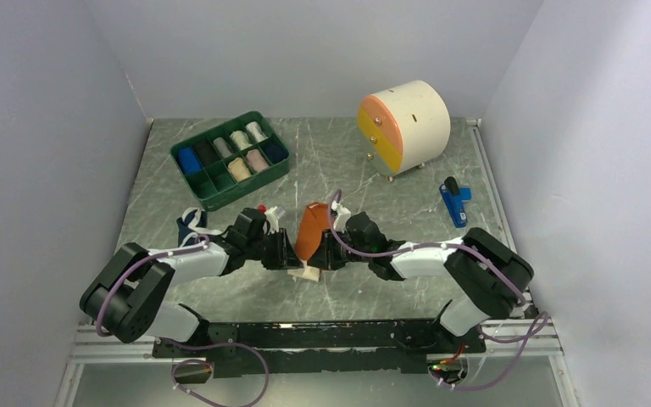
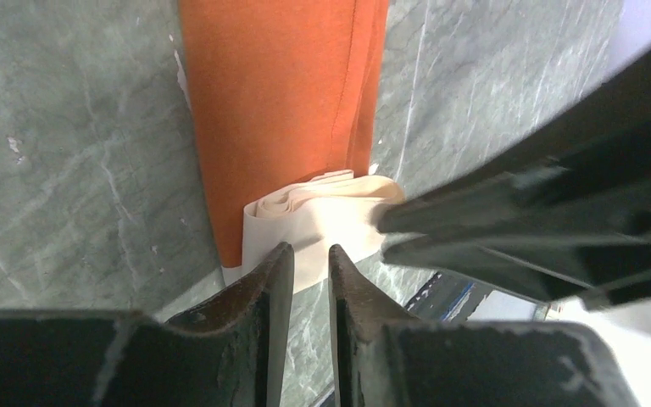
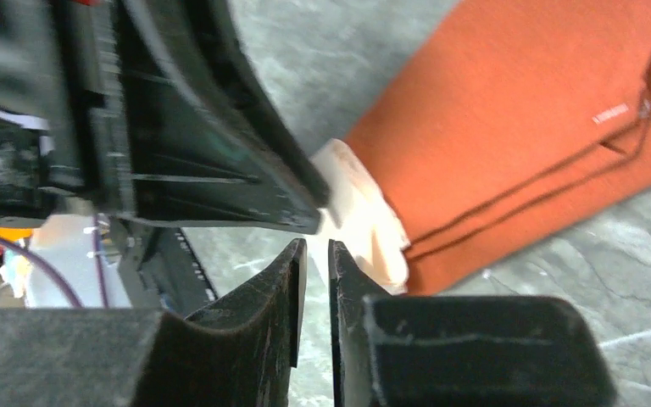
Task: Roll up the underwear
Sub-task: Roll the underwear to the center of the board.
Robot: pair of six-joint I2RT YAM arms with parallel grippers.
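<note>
The orange-rust underwear (image 1: 309,229) lies folded into a long strip on the table between my two grippers, with its cream-white end (image 1: 305,273) nearest the arm bases. In the left wrist view the orange strip (image 2: 288,102) ends in the cream band (image 2: 322,222), right at my left gripper (image 2: 309,253), whose jaws are nearly closed with nothing between them. My right gripper (image 3: 315,248) is likewise closed to a thin slit beside the cream end (image 3: 360,212) of the orange cloth (image 3: 525,144). The navy underwear (image 1: 189,227) lies behind the left arm, partly hidden.
A green divided tray (image 1: 188,187) holding several cloth rolls stands at the back left. A round cream cabinet (image 1: 404,125) with orange and yellow drawers stands at the back right. A small blue object (image 1: 454,203) lies by the right wall.
</note>
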